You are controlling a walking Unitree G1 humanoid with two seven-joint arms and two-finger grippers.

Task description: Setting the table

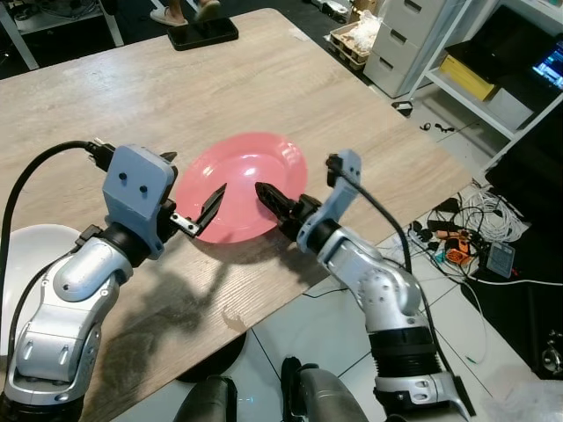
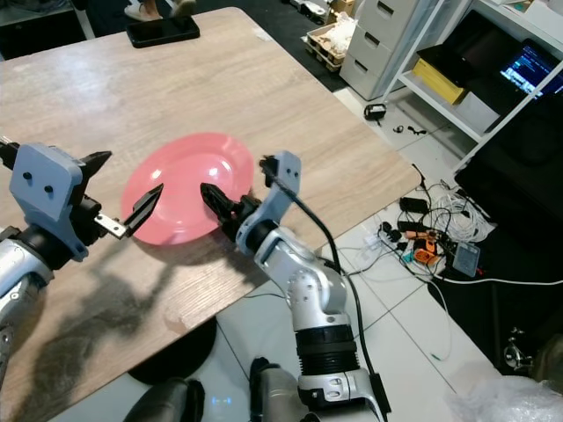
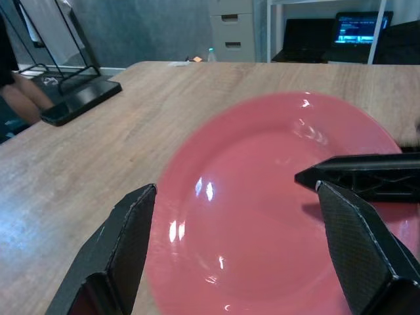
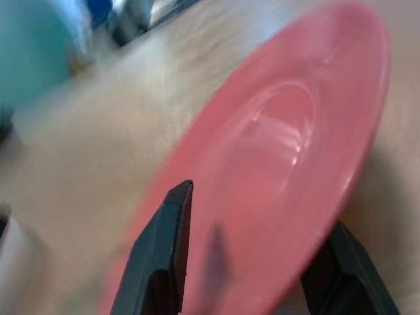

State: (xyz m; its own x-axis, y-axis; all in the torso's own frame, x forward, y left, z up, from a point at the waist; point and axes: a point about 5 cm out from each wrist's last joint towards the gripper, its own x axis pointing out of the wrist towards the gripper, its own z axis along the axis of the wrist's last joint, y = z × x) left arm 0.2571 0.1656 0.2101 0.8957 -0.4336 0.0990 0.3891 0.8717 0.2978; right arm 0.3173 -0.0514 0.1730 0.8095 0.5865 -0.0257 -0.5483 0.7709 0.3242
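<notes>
The left claw (image 1: 195, 204) hovers low over the wooden tabletop (image 1: 114, 105) with its two black fingers spread apart and nothing between them; one tip reaches over the near left rim of the pink plate (image 1: 239, 180), the other stands further back beside the plate's left edge. In the left wrist view the plate (image 3: 275, 197) lies just ahead of those parted fingers (image 3: 125, 243), tilted up from the tabletop, with the other arm's black finger reaching in over it from the right. To the right of the left claw, the right claw (image 1: 280, 204) comes at the plate from the tabletop's near edge; its fingers are parted with the plate's near right rim between them, one finger above the plate's face and one below its rim, as the right wrist view shows (image 4: 164, 256), though whether they press on the plate cannot be told. Beyond both claws, at the tabletop's far edge, a black stand (image 1: 202, 33) sits with a person's feet (image 1: 185, 12) beyond it. Right of the right claw, off the tabletop, cables (image 1: 475, 229) lie on the tiled floor (image 1: 457, 290) near grey drawers (image 1: 409, 35).
</notes>
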